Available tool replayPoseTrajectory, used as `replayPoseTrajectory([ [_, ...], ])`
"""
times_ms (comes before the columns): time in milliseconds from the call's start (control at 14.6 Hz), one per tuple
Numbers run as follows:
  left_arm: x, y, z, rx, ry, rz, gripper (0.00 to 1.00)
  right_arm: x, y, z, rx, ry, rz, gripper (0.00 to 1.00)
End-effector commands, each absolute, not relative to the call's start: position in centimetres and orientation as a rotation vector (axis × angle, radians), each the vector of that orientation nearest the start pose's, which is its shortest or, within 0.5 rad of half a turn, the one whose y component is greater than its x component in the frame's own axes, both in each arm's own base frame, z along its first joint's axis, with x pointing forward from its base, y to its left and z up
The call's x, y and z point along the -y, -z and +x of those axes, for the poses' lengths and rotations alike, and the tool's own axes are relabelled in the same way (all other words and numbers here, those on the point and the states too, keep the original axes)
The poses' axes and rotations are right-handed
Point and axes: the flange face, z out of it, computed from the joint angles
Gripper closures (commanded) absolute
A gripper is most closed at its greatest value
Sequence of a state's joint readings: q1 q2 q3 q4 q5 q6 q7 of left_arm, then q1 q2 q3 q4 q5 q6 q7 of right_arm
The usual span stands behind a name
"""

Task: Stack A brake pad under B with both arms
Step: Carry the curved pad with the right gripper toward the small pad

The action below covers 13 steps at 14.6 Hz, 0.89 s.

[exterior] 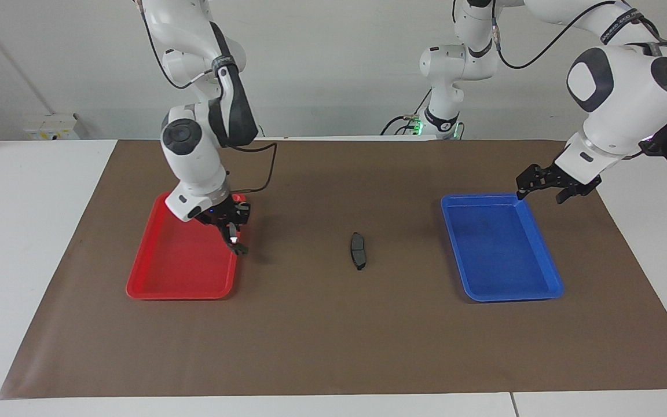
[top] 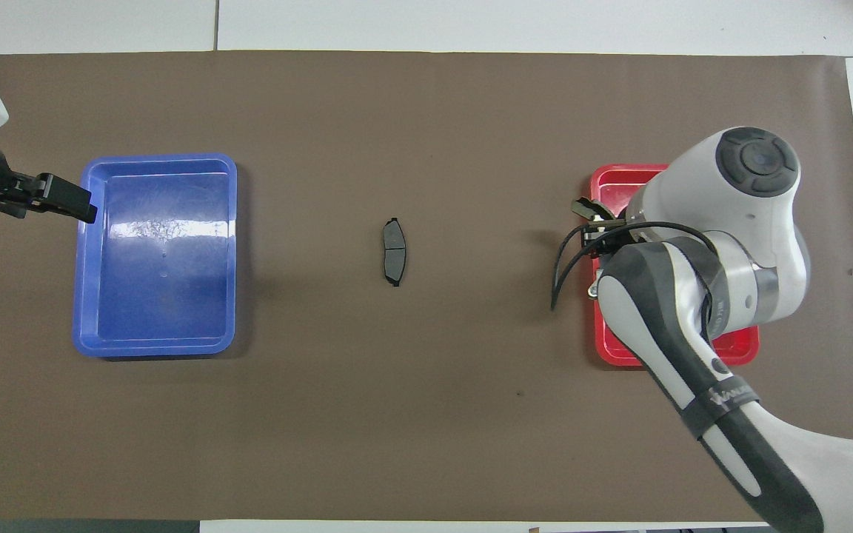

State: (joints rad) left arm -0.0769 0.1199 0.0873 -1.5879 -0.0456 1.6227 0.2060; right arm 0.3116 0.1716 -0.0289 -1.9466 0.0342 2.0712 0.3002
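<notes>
My brown mat (exterior: 333, 336) looks matt, perhaps paper; beside it, the blue tray (exterior: 548, 272) and red tray (exterior: 154, 284) shine like glossy plastic.

The A brake pad (exterior: 358, 250) lies alone on the brown mat (exterior: 333, 347), between the red tray (exterior: 160, 284) and the blue tray (exterior: 501, 289) — apart from both. The right gripper (exterior: 230, 234) hangs over the red tray's edge toward the pad, clamped on B (exterior: 236, 243), which hangs below its fingers. The left gripper (exterior: 545, 184) — spread wide and holding nothing — is raised by the outer edge of the blue tray.
</notes>
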Motion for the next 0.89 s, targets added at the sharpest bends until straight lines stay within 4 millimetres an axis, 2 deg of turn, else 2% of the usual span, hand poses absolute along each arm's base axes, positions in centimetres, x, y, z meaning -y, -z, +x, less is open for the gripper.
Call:
replayPoseTrajectory([
  [0,-1.6,-57.1,57.3,-0.335,-0.177,-3.135,0.01,-23.7,-38.8,58.0,-0.158,-0.064,-3.132,1.00],
  [137,-1.6,-58.5,56.3,-0.335,-0.179,-3.138,0.01,-29.4,-37.6,58.4,-0.163,-0.053,-3.136,1.00],
  [343,-1.5,-60.4,54.8,-0.339,-0.177,-3.139,0.01,-33.9,-36.6,57.9,-0.147,-0.028,-3.130,1.00],
  [480,-1.6,-60.4,54.5,-0.337,-0.176,-3.129,0.01,-37.4,-35.1,56.5,-0.121,-0.036,-3.141,1.00],
  [618,-1.8,-60.4,54.6,-0.338,-0.173,-3.102,0.01,-38.7,-34.7,56.7,-0.110,0.017,-3.113,1.00],
  [755,-1.8,-60.1,54.6,-0.341,-0.173,-3.101,0.01,-39.5,-32.5,57.1,-0.133,0.031,-3.113,1.00],
  [824,-1.9,-60.3,54.5,-0.339,-0.159,-3.101,0.01,-41.4,-31.9,57.3,-0.107,0.042,-3.108,1.00],
])
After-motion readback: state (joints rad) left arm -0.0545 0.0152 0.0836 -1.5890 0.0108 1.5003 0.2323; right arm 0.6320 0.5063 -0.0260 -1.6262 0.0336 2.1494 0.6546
